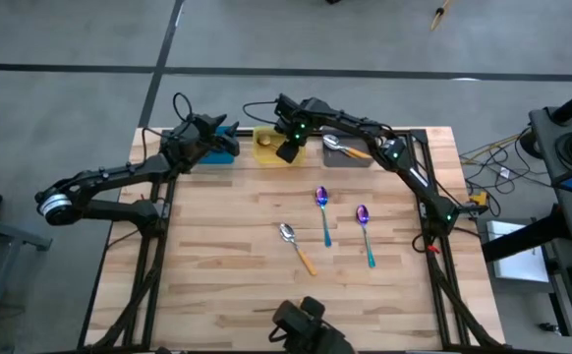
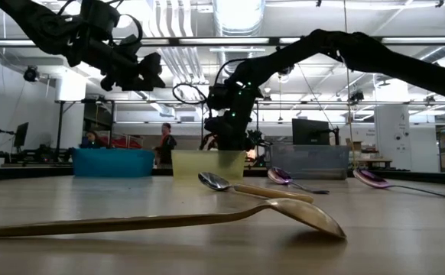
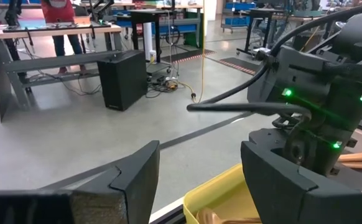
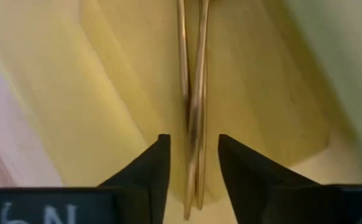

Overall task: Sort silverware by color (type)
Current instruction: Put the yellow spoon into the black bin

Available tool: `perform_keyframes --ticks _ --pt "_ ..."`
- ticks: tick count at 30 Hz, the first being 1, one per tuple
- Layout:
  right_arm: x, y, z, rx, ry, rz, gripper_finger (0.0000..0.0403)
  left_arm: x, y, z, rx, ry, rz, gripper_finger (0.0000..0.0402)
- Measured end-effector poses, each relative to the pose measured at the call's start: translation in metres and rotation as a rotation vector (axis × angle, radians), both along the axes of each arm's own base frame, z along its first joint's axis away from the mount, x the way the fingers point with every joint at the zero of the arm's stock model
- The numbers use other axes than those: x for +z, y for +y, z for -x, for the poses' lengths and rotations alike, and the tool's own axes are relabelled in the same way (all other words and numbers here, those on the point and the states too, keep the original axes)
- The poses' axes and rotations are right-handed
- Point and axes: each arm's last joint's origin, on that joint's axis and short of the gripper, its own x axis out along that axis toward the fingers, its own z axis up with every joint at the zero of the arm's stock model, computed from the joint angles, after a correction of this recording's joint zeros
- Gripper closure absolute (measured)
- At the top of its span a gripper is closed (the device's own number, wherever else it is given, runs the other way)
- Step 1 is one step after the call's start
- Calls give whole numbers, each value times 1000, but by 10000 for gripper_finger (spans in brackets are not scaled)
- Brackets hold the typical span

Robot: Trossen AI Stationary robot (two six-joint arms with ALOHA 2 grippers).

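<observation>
- A gold spoon [image 2: 169,220] is seen nearest the low camera, lying on the wooden table [image 1: 217,256] with its bowl turned down.
- An orange-handled spoon [image 1: 297,247] with a silver bowl is shown on the middle of the table, nearer the front edge than the two beside it.
- Two purple-blue spoons with teal handles, one [image 1: 323,214] near the table's centre and the other [image 1: 365,234] toward the right arm's side, are laid roughly parallel and apart from each other.
- Three bins are ranged along the far edge: a blue bin [image 2: 113,163], a yellow bin [image 2: 207,163] and a gray bin [image 2: 310,162].
- Orange-handled spoons [image 1: 345,147] are seen lying in the gray bin.
- The right gripper [image 4: 193,168] is held over the yellow bin, its fingers spread a little; gold handles [image 4: 192,93] lying together in the bin are seen between them, and no contact with the fingers can be made out.
- The left gripper [image 3: 199,171] is held above the blue bin, its fingers [image 3: 137,174] spread apart with nothing between them; the corner of the yellow bin and the right arm's wrist [image 3: 324,81] are seen past them.
- People [image 2: 164,143] are seen in the room beyond the table.
</observation>
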Motion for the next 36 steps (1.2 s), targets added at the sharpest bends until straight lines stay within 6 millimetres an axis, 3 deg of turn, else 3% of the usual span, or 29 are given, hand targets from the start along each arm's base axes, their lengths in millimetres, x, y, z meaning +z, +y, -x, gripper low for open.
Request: perform_keyframes --ticks 7,13,22,29,36 --pt "30 4 5 -7 -46 28 254 -3 0 0 4 2 38 196" --pt "73 19 11 33 -110 79 262 -10 -1 1 11 22 105 196" --pt "128 69 27 143 -160 120 283 -16 -14 -7 -190 23 213 196" --pt "126 129 37 170 -214 93 282 -17 -38 -22 -377 10 250 196" --pt "109 195 47 88 -306 -13 286 -18 -82 -40 -580 33 257 196"
